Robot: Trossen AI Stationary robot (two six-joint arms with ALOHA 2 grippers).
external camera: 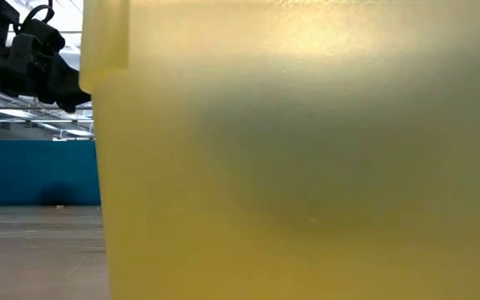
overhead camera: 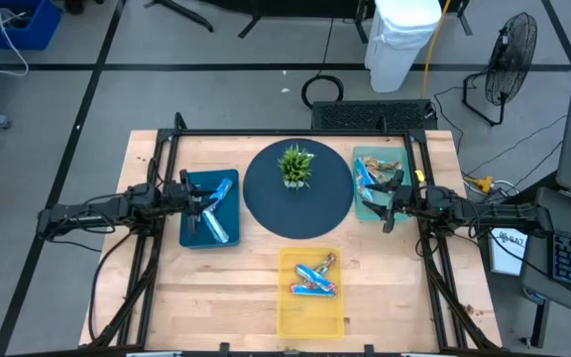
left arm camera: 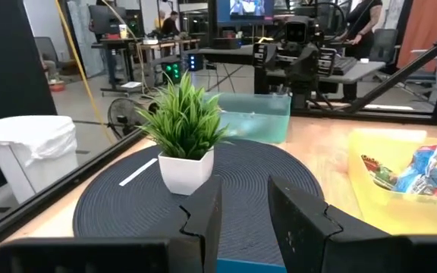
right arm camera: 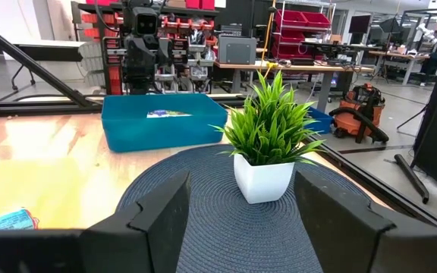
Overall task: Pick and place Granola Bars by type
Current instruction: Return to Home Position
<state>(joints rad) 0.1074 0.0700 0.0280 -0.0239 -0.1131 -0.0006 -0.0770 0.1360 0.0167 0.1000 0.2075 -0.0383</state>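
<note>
Left gripper [overhead camera: 203, 206] hovered over the blue bin [overhead camera: 191, 238], fingers narrowly parted, empty. Right gripper [overhead camera: 388, 206] hovered over the teal bin [overhead camera: 363, 210], fingers wide, empty. Granola Bars [overhead camera: 312, 279] lay in the yellow bin [overhead camera: 310, 319]; others lay in both side bins, apparently blue-wrapped in the blue bin.

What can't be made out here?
Low view: the translucent yellow plastic bin fills the frame, hiding most of the table.
High view: the wrapped granola bars are too small to count; the right gripper covers part of the pale green bin, the left gripper part of the blue bin.
</note>
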